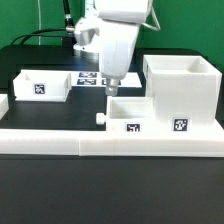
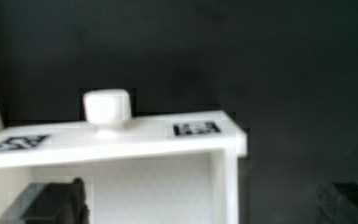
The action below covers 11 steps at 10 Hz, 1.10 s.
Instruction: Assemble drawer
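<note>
You see the gripper [image 1: 113, 87] poised just above the knobbed tray box [image 1: 128, 111] on the black surface [image 1: 50, 112], fingers [image 2: 51, 203] spread wide and holding nothing, the box directly beneath them, its knob [image 1: 101, 119] toward the exterior view's left, the casing [image 1: 181, 88] just beside its other end.

This is looking like a robotics lab bench, not a home or a shop; a white robot arm [image 1: 118, 40] is hanging over a matt black table [image 1: 60, 112], dark cables [image 1: 40, 35] are trailing behind it, and a low white border rail [image 1: 50, 142] is fencing off the work area. Printed black-and-white square tags are showing on the flat marker board [image 1: 88, 77]; more are sitting on the white plastic boxes [image 1: 178, 85].
</note>
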Motion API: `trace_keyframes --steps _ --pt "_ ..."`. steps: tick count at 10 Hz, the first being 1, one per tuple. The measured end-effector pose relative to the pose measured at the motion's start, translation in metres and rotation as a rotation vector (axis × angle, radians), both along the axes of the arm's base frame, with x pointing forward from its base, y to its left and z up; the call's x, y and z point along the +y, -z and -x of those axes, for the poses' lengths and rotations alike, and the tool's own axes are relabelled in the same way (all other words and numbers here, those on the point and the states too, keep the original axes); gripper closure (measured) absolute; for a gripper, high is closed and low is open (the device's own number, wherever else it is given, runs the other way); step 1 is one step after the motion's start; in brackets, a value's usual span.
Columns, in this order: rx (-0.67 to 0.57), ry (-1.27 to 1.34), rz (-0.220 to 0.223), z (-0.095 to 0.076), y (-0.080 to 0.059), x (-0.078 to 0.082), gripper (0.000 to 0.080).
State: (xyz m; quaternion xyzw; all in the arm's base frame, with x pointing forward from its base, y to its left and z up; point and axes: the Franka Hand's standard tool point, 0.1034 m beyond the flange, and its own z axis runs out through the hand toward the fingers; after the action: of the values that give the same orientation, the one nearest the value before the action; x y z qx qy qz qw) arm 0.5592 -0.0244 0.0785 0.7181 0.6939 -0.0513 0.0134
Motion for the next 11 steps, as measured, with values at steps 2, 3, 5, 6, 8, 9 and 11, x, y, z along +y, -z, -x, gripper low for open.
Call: trace_keyframes --steps 2,3,5,6,8,9,11 --pt "0.03 -0.043 -0.003 0.003 0.006 -0.027 0.0151" --pt "0.028 -0.042 -0.006 0.003 0.005 -0.024 0.0151" --pt "0.031 -0.049 -0.007 0.004 0.006 -0.029 0.0151" --pt "0.039 -0.095 -0.035 0.002 0.008 -0.033 0.0151" --pt "0.077 -0.087 -0.125 -0.017 0.017 -0.042 0.0151" --pt "0.07 -0.098 -0.141 -0.028 0.018 -0.041 0.0151" --pt "0.086 -0.078 -0.229 -0.029 0.025 -0.04 0.0151"
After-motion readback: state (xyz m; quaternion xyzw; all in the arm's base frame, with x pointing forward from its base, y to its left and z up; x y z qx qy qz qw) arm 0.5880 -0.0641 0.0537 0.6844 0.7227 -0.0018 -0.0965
